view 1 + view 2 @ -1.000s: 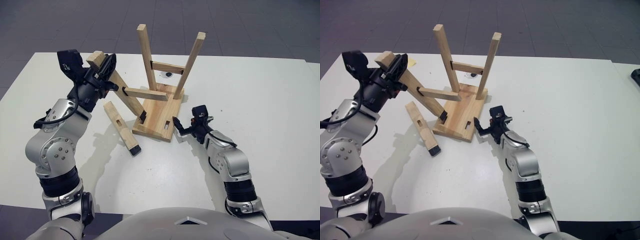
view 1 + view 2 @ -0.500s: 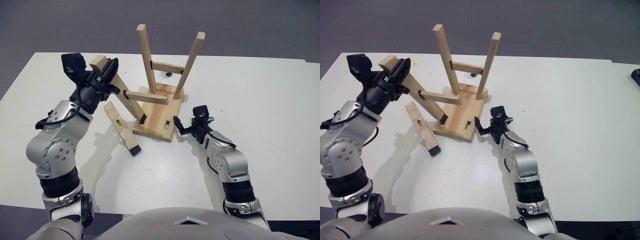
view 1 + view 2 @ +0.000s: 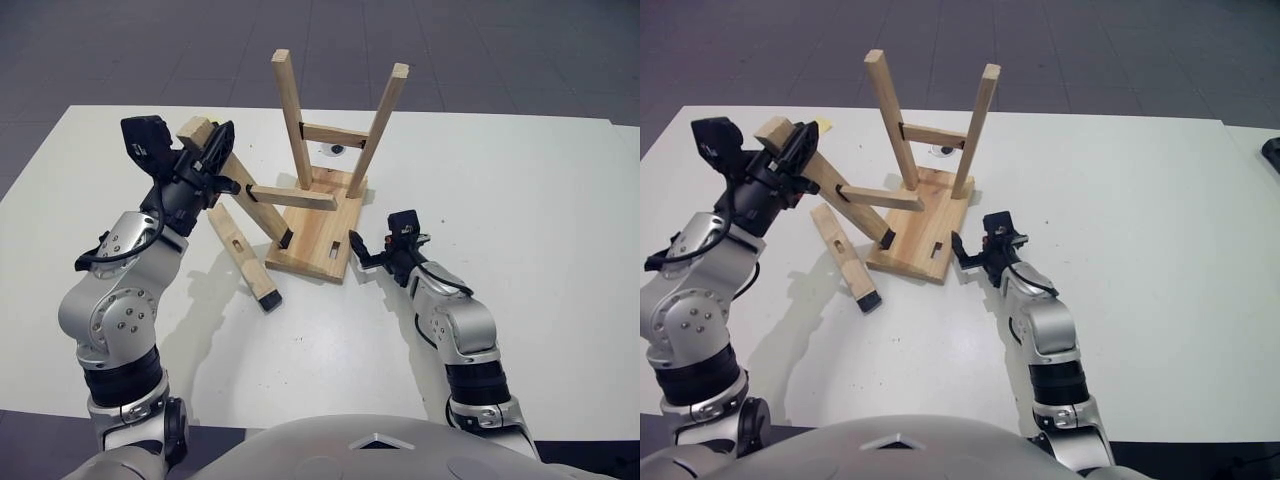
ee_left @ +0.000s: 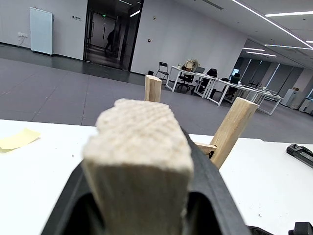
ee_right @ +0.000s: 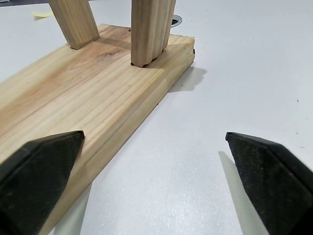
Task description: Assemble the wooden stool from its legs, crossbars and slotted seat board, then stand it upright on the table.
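Inverted stool under assembly, with the seat board as our reference. The board lies flat on the table, underside up, so that its slots face upward and can take the leg ends from above.

At the board's far end two upright legs stand seated in their slots, tied together by a short crossbar above the board. A third, tilted leg has its foot at the board's near left corner and leans away from the board to the left. The left gripper is clamped on this leg's upper end; in the left wrist view the end grain sits between the black jaws. We judge the high grip to give leverage for swinging the leg upright into its slot. A second crossbar juts from this leg to the right over the board, its other end free.

The fourth leg lies loose on the table just left of the board.

The right gripper rests low at the board's near right corner, jaws apart, probably to brace the board. We cannot tell whether it touches. One small slot near that edge looks unfilled.
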Tool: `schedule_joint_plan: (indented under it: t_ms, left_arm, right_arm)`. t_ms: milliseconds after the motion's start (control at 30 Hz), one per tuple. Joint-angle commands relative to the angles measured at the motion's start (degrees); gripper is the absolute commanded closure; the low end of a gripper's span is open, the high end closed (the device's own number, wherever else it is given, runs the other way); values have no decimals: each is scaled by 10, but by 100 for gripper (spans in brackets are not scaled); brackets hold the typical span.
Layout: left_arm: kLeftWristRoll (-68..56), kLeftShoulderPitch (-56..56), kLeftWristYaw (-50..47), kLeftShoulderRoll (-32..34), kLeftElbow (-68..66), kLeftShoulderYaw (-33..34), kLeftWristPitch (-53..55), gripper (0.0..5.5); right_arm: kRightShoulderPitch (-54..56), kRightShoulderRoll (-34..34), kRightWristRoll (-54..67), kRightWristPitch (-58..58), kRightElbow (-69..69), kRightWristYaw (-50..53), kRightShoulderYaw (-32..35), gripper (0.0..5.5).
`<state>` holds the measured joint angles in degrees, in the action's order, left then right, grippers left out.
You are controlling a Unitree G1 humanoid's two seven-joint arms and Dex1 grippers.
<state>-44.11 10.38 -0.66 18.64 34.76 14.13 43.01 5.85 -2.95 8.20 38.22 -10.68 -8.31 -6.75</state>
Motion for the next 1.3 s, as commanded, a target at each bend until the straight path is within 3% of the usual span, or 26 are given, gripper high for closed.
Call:
schedule_joint_plan:
  t_ms: [33,200,467,667,1233,1300]
  left_arm:
    - [33,-62,-18,8,9,-35,43,446]
    - [40,-96,-30,2,32,-61,59,446]
    - [87,-89,-21,8,-28,-160,94,446]
    - [90,-126,-12,12,-36,-158,105,446]
    - [87,-66,4,-36,-61,-183,87,446]
    - [88,-63,5,-37,-63,-181,84,403]
  right_arm:
    - [11,1,0,2,-13,-1,-2,10]
    - [26,1,-6,12,-14,-3,-17,10]
    - [62,-11,-6,23,-1,-28,-40,10]
    - [84,-15,-15,12,46,-35,-44,10]
    - [108,2,-23,9,58,-51,-58,10]
    - [108,3,-25,7,61,-52,-59,10]
